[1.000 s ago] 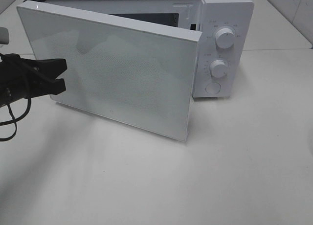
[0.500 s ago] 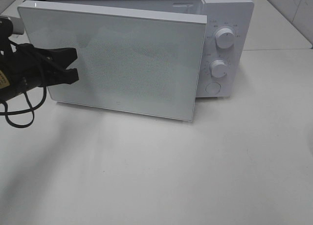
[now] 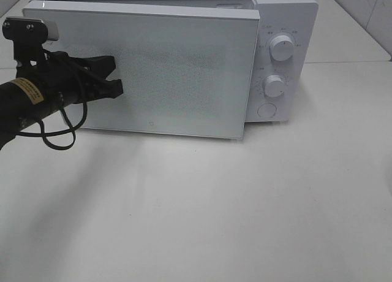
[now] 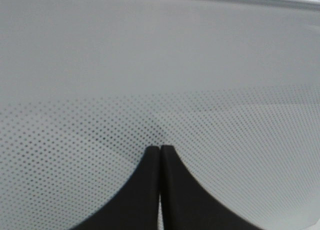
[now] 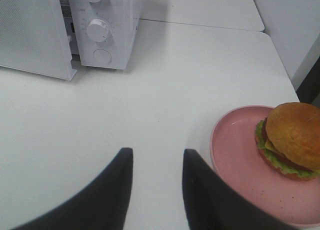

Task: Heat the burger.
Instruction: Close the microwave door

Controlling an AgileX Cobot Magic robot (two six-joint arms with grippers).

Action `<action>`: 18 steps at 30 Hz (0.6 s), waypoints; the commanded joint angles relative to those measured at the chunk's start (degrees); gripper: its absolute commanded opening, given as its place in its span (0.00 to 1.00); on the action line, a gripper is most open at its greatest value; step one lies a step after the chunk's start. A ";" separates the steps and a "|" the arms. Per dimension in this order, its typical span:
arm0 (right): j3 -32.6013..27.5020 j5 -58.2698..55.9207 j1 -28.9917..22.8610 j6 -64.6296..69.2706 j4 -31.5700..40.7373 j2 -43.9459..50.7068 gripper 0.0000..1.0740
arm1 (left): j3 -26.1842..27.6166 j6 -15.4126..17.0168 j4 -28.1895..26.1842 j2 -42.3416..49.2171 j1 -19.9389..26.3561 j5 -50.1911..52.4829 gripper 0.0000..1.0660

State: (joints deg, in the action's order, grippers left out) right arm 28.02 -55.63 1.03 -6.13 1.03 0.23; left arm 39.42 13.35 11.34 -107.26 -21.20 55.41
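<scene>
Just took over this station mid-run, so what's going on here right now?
The left gripper, shut, is pressing its tips against the microwave door, which is nearly closed but still slightly ajar. The burger sits on its pink plate on the table, not in the microwave. The right gripper is open and empty beside the plate.

A staged kitchen corner, more test bench than home: a white microwave point(image 3: 184, 55) with two dials stands at the top of the frame on a bare white desk point(image 3: 245, 221), with pale tiled wall point(image 3: 367, 12) at upper right.
</scene>
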 commanded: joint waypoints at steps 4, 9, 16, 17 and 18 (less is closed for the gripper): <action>0.06 0.23 0.40 0.29 0.34 1.66 0.34 | 2.52 -0.46 -3.27 -0.86 -1.49 0.63 0.00; 0.06 0.23 0.40 0.29 0.34 1.66 0.34 | 2.86 -0.46 -4.76 -0.86 -2.23 0.63 0.00; 0.06 0.23 0.40 0.29 0.34 1.66 0.34 | 3.61 -1.89 -5.79 -0.97 -2.81 0.29 0.00; 0.06 0.23 0.40 0.29 0.34 1.66 0.34 | 3.61 -1.89 -5.79 -0.97 -2.81 0.29 0.00; 0.06 0.23 0.40 0.29 0.34 1.66 0.34 | 3.90 -1.89 -5.84 -1.15 -2.81 0.23 0.00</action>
State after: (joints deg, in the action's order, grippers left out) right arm 28.02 -55.63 1.03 -6.13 1.03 0.23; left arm 42.40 11.63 7.22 -108.40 -23.78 55.06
